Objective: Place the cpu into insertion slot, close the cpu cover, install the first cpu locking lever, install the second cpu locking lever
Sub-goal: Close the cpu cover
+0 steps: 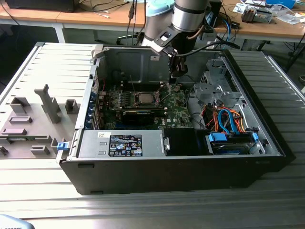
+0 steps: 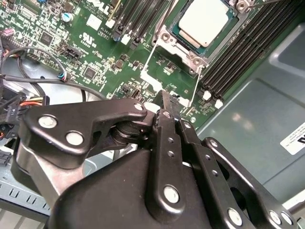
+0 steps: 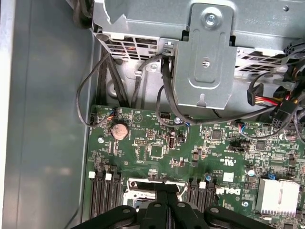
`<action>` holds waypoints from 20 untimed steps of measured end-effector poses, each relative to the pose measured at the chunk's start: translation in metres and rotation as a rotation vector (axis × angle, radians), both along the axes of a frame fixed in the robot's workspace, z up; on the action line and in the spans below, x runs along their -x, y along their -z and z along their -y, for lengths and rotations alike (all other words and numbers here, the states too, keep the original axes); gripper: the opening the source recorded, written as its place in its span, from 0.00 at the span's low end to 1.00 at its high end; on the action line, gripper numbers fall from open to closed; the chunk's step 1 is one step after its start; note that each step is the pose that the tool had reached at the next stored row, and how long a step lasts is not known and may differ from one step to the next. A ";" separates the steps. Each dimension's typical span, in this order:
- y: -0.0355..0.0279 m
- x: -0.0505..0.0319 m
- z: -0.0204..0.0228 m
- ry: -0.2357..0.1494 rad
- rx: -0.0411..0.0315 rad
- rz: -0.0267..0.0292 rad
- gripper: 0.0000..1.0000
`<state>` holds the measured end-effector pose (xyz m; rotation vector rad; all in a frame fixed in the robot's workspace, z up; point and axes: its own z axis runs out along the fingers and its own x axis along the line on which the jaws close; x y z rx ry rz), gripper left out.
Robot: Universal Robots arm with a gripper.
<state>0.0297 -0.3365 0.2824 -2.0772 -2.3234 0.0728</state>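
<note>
We see the gripper (image 2: 164,99) clenched, its two black fingers (image 2: 164,138) pressed together with nothing visible between them. It hangs low over the green motherboard (image 2: 95,52) inside the open computer case (image 1: 267,138). The cpu (image 2: 206,21) lies just beyond the fingertips, seated in the insertion slot (image 2: 167,37) with its dull silver top facing up; the gripper does not touch it. Beside the chip stands the silver frame of the cpu cover (image 2: 186,49), swung open. Black memory slots (image 2: 257,43) run along both sides of the slot.

In the first wrist view, farther out from the gripper, a coin battery (image 3: 119,130) sits on the board. A grey metal drive bracket (image 3: 205,57) with black cables (image 3: 167,90) rises past the board's edge.

In the exterior view the arm (image 1: 188,19) reaches down into the case. The graphics card (image 1: 138,116) and the black labelled power supply (image 1: 126,144) lie nearer the camera than the gripper. The case rests on a slatted metal desk (image 1: 143,210).
</note>
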 end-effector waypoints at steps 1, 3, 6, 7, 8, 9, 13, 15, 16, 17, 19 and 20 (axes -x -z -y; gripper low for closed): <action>0.0001 -0.0005 0.0000 0.000 0.0001 0.0000 0.11; 0.0004 -0.0017 0.0000 0.000 0.0000 0.0000 0.11; 0.0010 -0.0032 0.0000 0.000 -0.0001 0.0000 0.11; 0.0012 -0.0035 0.0000 0.000 0.0000 0.0000 0.11; 0.0013 -0.0039 0.0000 0.000 0.0001 -0.0001 0.11; 0.0015 -0.0043 0.0000 0.000 0.0001 0.0000 0.11; 0.0025 -0.0056 0.0000 0.000 0.0001 -0.0001 0.11; 0.0032 -0.0064 0.0000 0.000 -0.0001 0.0000 0.11; 0.0035 -0.0066 0.0000 0.000 0.0000 0.0000 0.11; 0.0038 -0.0069 0.0000 0.000 0.0000 0.0000 0.11; 0.0049 -0.0079 0.0000 0.000 0.0000 0.0000 0.11; 0.0053 -0.0084 0.0000 0.000 0.0000 0.0000 0.11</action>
